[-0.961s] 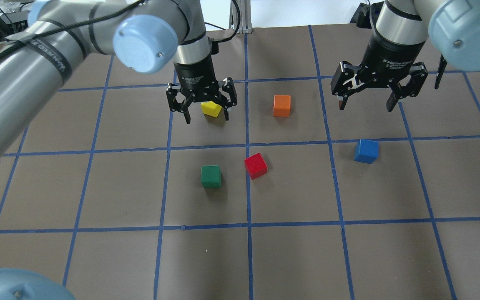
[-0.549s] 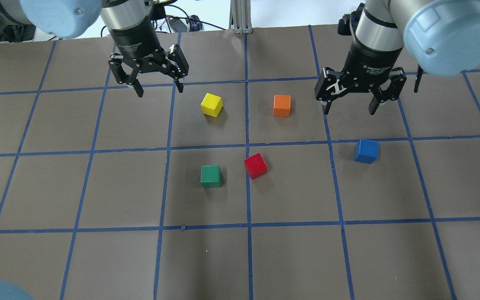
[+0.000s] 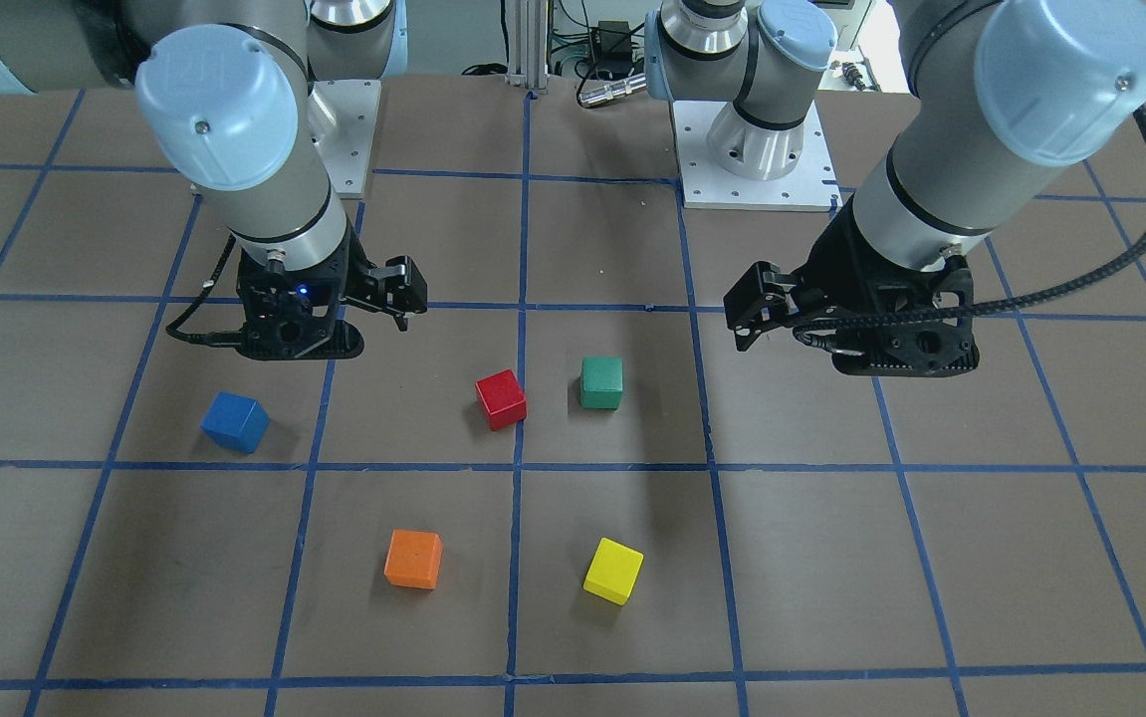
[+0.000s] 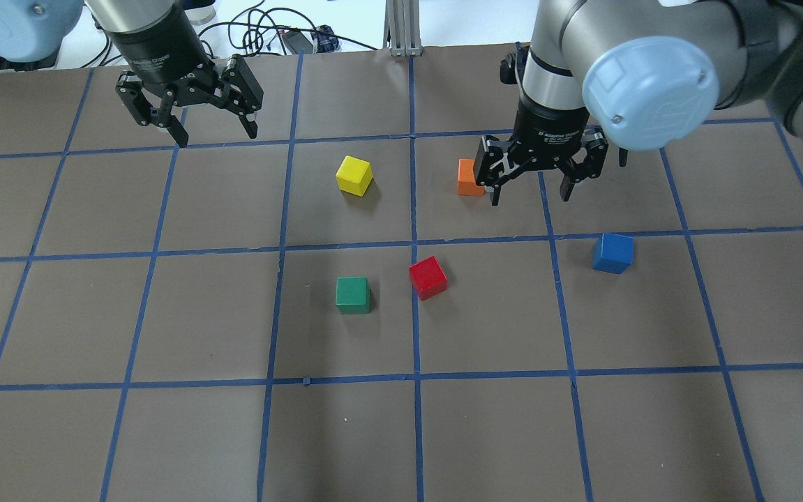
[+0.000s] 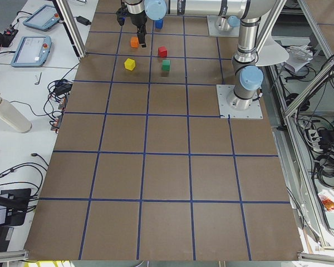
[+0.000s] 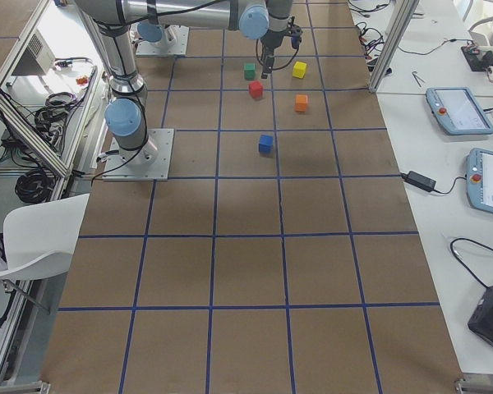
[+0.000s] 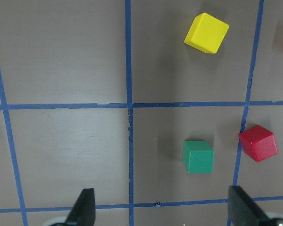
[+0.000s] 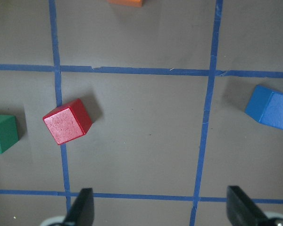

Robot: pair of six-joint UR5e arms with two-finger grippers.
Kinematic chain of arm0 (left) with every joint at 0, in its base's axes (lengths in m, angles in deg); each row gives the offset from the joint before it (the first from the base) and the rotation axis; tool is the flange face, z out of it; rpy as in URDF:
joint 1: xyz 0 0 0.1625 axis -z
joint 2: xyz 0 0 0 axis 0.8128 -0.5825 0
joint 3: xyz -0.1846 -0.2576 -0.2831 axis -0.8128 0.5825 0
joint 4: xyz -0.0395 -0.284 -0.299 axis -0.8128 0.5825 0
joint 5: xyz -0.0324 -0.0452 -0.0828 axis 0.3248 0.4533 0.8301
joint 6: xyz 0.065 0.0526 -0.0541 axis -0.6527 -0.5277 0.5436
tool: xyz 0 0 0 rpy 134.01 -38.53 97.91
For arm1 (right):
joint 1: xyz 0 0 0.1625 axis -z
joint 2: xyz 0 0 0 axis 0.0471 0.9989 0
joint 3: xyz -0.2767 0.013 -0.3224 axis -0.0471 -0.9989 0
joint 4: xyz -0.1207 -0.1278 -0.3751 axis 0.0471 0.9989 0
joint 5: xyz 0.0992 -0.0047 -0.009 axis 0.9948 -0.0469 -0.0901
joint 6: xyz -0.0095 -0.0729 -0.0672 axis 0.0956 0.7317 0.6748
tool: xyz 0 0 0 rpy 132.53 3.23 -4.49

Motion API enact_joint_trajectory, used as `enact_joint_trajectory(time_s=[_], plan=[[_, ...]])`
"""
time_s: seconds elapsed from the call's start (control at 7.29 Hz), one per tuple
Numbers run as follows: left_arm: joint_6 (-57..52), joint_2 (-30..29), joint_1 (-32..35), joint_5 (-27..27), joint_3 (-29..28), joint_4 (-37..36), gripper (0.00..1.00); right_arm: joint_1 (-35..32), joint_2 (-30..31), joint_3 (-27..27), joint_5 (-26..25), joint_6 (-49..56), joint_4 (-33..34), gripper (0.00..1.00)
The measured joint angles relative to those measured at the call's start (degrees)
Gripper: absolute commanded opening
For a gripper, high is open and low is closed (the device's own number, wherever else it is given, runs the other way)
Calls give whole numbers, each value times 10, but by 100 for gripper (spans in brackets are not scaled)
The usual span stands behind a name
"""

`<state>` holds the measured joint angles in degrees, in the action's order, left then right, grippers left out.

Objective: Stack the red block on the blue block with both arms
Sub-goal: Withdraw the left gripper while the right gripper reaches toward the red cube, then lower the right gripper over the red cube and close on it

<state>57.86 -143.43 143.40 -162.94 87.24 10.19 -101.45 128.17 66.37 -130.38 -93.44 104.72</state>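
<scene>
The red block (image 4: 428, 277) lies on the brown table near the centre, beside a blue tape line. The blue block (image 4: 612, 252) lies apart, to its right. My right gripper (image 4: 529, 199) is open and empty, hovering high above the gap between both blocks. The right wrist view shows the red block (image 8: 67, 121) at the left and the blue block (image 8: 270, 107) at the right, with open fingertips (image 8: 81, 209) at the bottom. My left gripper (image 4: 217, 135) is open and empty at the far left, away from all cubes.
A green cube (image 4: 353, 295) sits left of the red block. A yellow cube (image 4: 354, 175) lies farther back. An orange cube (image 4: 467, 178) is partly hidden behind the right gripper. Blue tape lines (image 4: 415, 328) grid the table.
My left arm has pulled back from over the yellow cube to the far left. My right gripper has moved left to high above the gap between the red and blue blocks. No block has moved.
</scene>
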Motion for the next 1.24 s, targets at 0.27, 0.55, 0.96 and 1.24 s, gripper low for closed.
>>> enact_joint_trajectory(time_s=[0.27, 0.55, 0.96, 1.24], plan=[[19, 38, 1, -6, 79, -88, 100, -10, -8, 4, 5, -6, 11, 100], [21, 61, 3, -47, 113, -111, 100, -27, -12, 36, 29, -27, 72, 100], [20, 72, 4, -63, 132, -104, 100, -56, -23, 105, 46, -42, 191, 100], [20, 72, 4, -63, 134, -103, 100, -79, -54, 115, 64, -18, 238, 100]])
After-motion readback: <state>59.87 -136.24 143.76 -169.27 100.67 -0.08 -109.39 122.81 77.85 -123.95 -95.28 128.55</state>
